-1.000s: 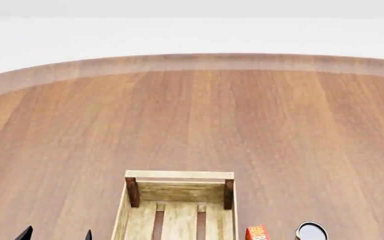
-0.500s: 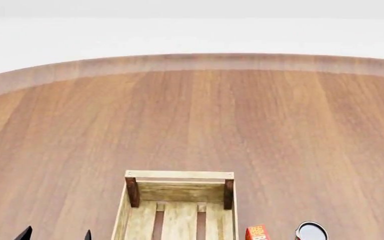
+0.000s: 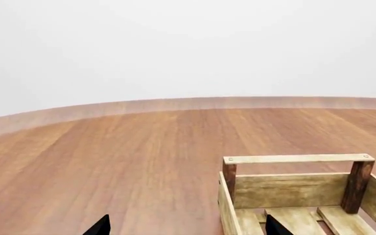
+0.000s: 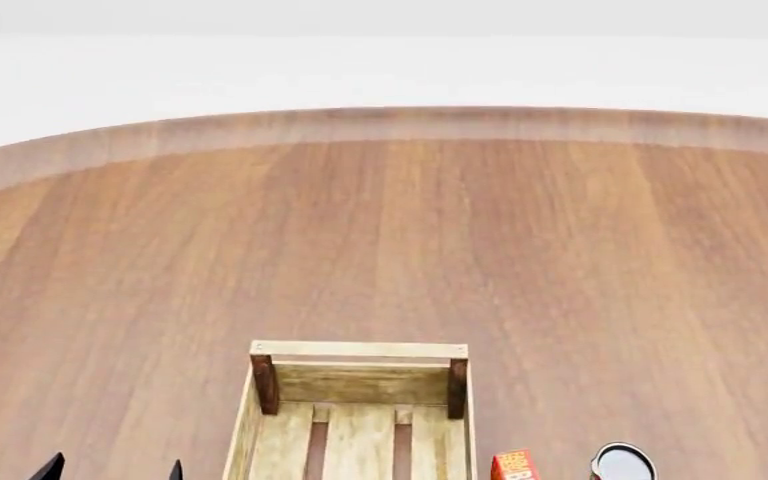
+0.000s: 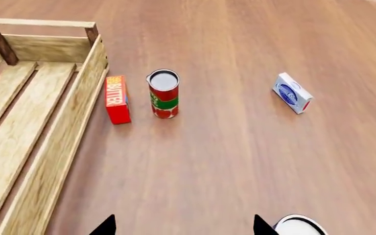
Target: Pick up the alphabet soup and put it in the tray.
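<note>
- soup: only a white top with a silver rim shows at the near edge of the right wrist view, just beside one fingertip of the right gripper; its label is out of sight, so calling it the soup is a judgement.
- the right fingers are spread wide with nothing between them; the step in hand looks like the approach, the can not yet grasped.
- next move calls for bringing the open fingers sideways and down around that can, then a lift over to the tray.
- left gripper hangs released too, both tips left of the tray, idle.
- between soup and tray stand a red-green can and a butter box, the box just beside the tray wall; a carry should pass above them.
- a blue-white box lies well apart, out of the way.
- beyond, bare table.
</note>
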`<state>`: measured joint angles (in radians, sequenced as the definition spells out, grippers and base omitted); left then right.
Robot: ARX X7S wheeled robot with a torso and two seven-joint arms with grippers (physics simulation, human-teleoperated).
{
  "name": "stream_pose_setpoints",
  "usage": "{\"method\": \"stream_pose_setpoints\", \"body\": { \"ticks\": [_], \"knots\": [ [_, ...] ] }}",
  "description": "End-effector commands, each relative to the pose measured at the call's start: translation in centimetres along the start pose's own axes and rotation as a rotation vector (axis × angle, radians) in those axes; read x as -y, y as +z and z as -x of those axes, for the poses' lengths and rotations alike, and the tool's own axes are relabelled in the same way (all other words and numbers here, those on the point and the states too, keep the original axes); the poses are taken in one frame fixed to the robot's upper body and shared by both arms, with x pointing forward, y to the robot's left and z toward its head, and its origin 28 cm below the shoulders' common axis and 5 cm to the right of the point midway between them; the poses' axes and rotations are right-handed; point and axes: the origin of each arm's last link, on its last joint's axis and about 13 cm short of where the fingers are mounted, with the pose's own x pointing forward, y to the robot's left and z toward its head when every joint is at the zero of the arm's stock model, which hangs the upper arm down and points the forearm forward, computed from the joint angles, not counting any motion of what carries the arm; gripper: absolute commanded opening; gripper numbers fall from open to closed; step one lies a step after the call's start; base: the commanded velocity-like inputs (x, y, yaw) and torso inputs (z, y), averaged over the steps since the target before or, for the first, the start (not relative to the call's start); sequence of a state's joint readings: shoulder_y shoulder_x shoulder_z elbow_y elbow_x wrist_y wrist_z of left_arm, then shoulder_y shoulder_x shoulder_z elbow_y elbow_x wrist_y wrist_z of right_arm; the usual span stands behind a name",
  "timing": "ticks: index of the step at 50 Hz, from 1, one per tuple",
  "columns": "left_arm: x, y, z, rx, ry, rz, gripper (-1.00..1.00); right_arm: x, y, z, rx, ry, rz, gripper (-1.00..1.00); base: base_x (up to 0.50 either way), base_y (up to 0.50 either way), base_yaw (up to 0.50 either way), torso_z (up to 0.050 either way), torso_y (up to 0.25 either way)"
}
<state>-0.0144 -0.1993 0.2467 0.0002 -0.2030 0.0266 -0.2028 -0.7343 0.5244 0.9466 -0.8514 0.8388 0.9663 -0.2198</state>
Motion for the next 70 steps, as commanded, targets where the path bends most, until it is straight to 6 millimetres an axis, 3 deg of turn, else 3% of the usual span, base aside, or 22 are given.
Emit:
{"method": "stream_pose_setpoints", "body": {
  "ticks": [1, 41, 60, 70],
  "knots": [
    [0.0, 0.0, 0.0, -0.002, 0.000, 0.002, 1.00, 0.8, -0.7, 0.9, -0.009, -0.031, -0.018, 1.00, 0.00, 0.00, 0.00, 0.000, 0.000],
    [0.0, 0.0, 0.0, -0.006, 0.001, 0.007, 1.00, 4.2, -2.6, 3.3, 0.004, -0.185, -0.144, 1.00, 0.00, 0.00, 0.00, 0.000, 0.000],
    [0.0, -0.1, -0.1, -0.012, 0.001, 0.010, 1.00, 5.6, -1.3, 1.0, 0.055, -0.250, -0.234, 1.00, 0.00, 0.00, 0.00, 0.000, 0.000],
    [0.0, -0.1, 0.0, -0.011, 0.000, 0.010, 1.00, 5.9, -1.9, -0.4, 0.050, -0.255, -0.263, 1.00, 0.00, 0.00, 0.00, 0.000, 0.000]
  ]
}}
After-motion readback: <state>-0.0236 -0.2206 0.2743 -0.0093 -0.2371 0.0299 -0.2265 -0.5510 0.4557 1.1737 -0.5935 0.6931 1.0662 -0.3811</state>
